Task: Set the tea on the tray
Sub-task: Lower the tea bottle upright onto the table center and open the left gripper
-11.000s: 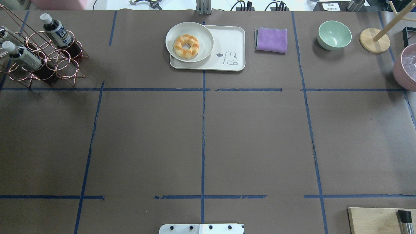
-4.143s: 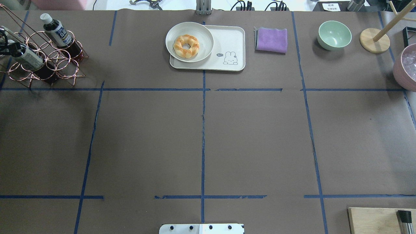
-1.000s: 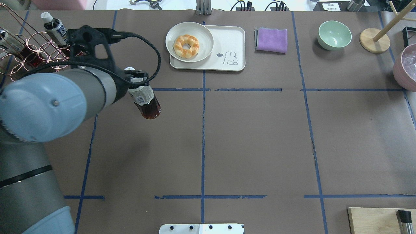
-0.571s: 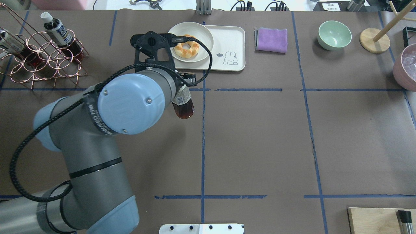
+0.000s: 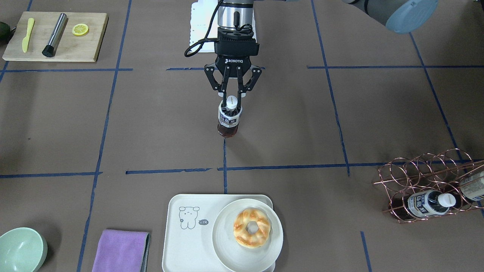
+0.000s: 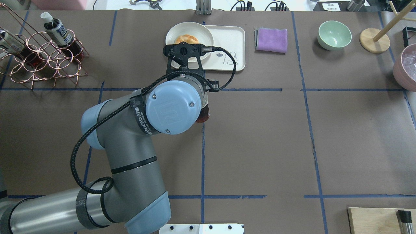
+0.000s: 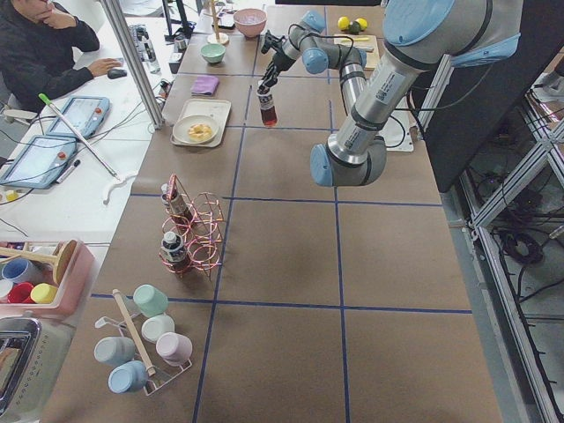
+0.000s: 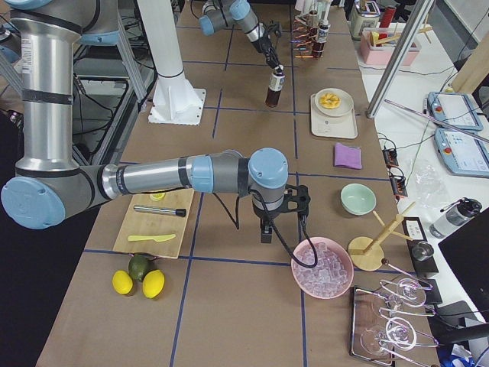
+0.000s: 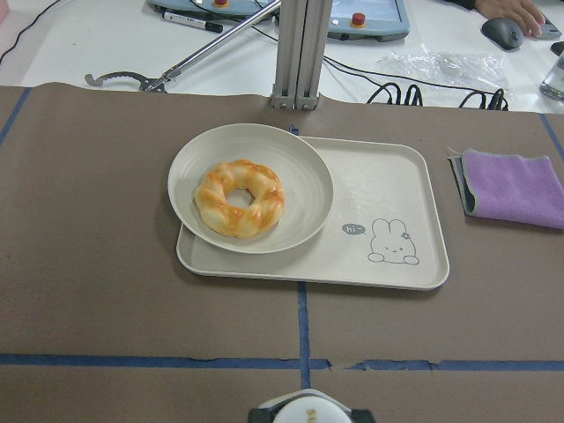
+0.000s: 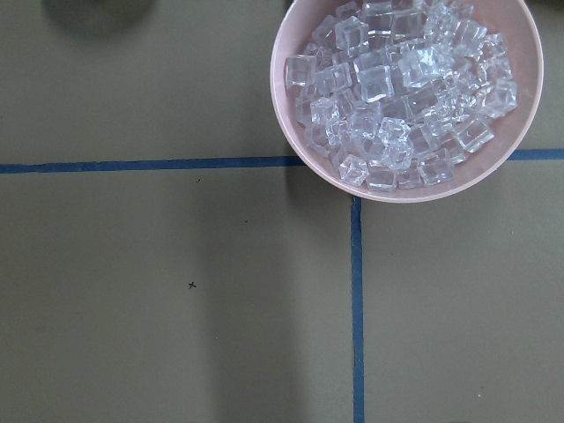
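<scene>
Front-facing: left gripper (image 5: 231, 101) points down at a slant over mid-table, fingers pinched in on the white cap and neck of the tea (image 5: 228, 121). Bottle upright; cannot tell whether its base touches the paper. It is well apart from the tray (image 5: 181, 241), which lies at the camera-side edge. A white plate (image 5: 227, 253) with a doughnut (image 5: 252, 227) takes the tray's half on this view's right; the printed half is bare. A copper wire rack (image 5: 423, 166) stands far off at view right with another bottle lying in it

Overhead: the left arm's wrist covers part of the gripper; of the bottle only the brown base shows past it, on the robot's side of the tape line from the tray

Exterior left: bottle hangs upright from the gripper, beyond the rack, near the tray but not over it

Exterior right: right gripper (image 8: 265, 232) is raised beside a pink bowl (image 8: 306, 287) of ice; how far its fingers are parted, cannot tell

Left wrist: tray and plate ahead, a purple cloth (image 9: 515, 187) beside them; the white cap is at the bottom edge

Right wrist: the ice bowl and brown paper; no fingers visible
</scene>
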Robot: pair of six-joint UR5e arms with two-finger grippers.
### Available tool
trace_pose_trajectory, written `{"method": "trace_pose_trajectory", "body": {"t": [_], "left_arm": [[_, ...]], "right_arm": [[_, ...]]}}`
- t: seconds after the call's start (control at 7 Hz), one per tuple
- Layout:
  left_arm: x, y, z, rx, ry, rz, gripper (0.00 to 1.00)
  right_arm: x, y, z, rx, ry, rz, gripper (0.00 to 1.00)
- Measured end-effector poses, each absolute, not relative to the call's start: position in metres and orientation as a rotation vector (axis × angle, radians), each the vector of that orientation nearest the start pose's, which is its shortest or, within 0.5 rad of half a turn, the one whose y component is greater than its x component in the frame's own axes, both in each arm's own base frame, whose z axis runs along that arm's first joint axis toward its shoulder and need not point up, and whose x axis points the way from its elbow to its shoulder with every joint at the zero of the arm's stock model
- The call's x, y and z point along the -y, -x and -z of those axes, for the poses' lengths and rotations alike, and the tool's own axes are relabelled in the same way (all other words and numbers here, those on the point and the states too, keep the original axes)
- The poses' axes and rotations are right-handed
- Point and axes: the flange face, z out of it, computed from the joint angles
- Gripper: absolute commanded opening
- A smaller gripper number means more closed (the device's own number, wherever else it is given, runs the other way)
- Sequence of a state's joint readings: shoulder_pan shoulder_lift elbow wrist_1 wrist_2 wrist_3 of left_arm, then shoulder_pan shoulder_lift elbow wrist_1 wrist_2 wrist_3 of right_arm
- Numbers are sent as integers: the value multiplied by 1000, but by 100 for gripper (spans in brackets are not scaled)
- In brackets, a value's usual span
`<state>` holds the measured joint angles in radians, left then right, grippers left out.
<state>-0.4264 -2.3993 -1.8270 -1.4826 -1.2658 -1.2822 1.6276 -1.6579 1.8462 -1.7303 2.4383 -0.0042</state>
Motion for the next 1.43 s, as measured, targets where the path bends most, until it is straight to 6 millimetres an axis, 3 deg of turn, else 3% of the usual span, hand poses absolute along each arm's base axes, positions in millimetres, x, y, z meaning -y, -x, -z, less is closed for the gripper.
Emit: {"method": "trace_pose_trajectory", "body": {"t": [0.43,0.57,0.71,0.86,1.43], "left_arm": [[406,-525,-77,-844,-601,270,1],[405,-527,-79,-848,-601,269,15],[405,-529,-80,-849,-601,269,75],[405,-529,-80,-851,-601,270,100],[401,-519,-77,-873,-600,283,100]], "right_arm": [[446,-83,-573,867,-54,-38,100],[446,-83,-574,867,-54,-38,100],[446,-83,-574,867,-53,-38,100],[446,-83,-573,867,-54,-38,100],[446,-83,-572,867,-56,-37,100]]}}
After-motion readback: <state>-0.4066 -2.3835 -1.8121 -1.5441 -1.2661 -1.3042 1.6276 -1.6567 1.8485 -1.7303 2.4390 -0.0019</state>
